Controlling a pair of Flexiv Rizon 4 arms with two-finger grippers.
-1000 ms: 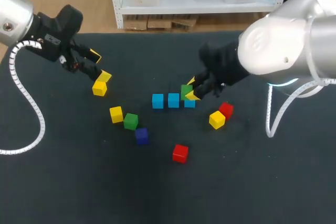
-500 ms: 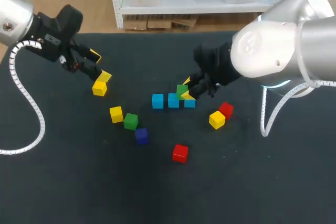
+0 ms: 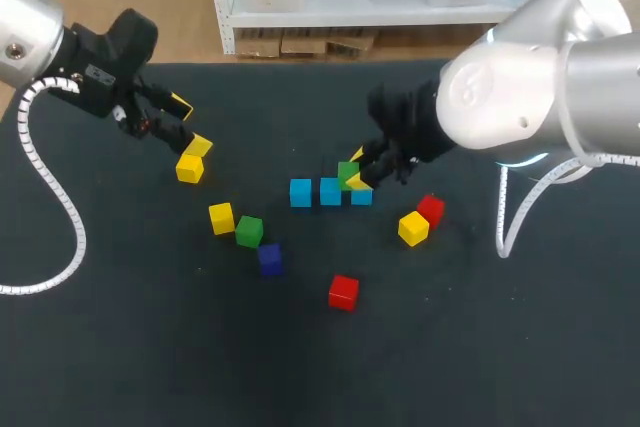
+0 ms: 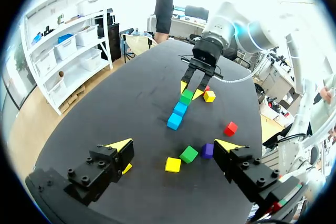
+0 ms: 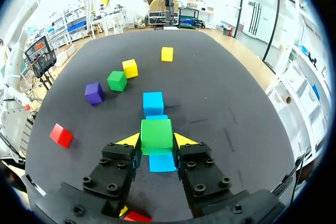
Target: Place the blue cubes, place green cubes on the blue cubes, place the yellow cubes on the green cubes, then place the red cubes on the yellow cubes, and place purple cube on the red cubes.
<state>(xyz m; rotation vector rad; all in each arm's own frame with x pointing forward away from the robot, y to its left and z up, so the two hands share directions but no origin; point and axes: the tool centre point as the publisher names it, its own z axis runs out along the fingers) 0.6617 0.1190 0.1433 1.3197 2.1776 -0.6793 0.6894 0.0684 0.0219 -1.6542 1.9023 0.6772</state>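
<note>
A small green cube [image 5: 156, 132] was held over three blue cubes [image 3: 330, 191].
Right jaws pinched it; left jaws stood spread by a yellow cube [image 3: 189, 169].

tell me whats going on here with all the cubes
The right gripper holds a green cube between its fingers, just above a row of three blue cubes, near its right end. The left gripper hangs open beside a yellow cube. A purple cube and a red cube lie loose.
</note>
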